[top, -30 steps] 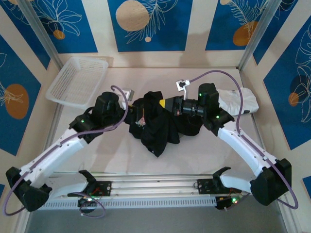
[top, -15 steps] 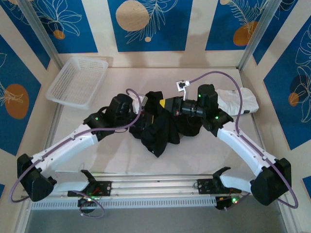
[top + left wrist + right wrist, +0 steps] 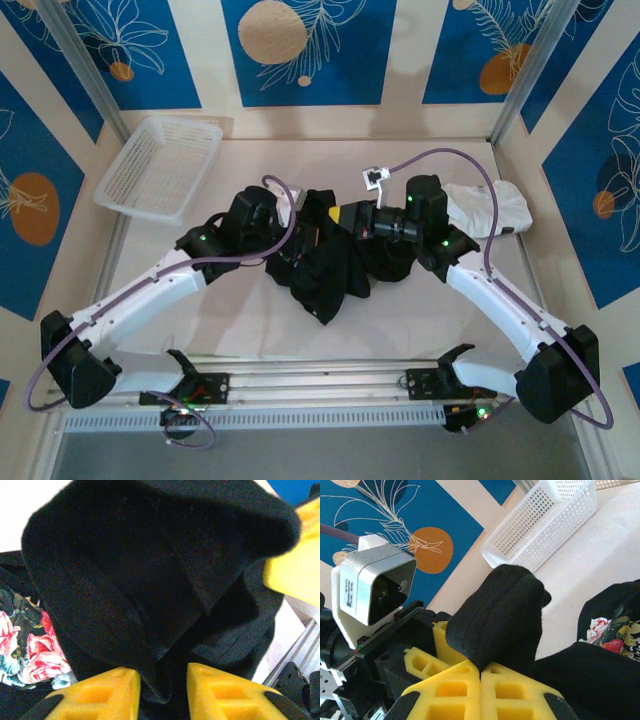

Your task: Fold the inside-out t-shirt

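Folding has not really begun. The inside-out t-shirt (image 3: 330, 265) is a crumpled black heap at the middle of the desk (image 3: 240, 320), not laid flat, with no sleeve or side turned in. Patches of the floral print (image 3: 30, 650) show among the folds, so part of the printed face is outward. Spreading and every fold are left to do.

The right end effector (image 3: 481, 670) has its yellow fingers pressed together on a ridge of black cloth that stands up above them. The left end effector (image 3: 162, 677) has its fingers part-way apart with a hanging fold of the shirt between them. Whether they pinch it I cannot tell.

The heap sits between the two arms, well apart from the white basket (image 3: 160, 165) and the white folded garment (image 3: 500, 205). Its long axis probably runs from the far centre to a tapering tail near the desk's near edge, tilted slightly. Collar and hem cannot be told apart.
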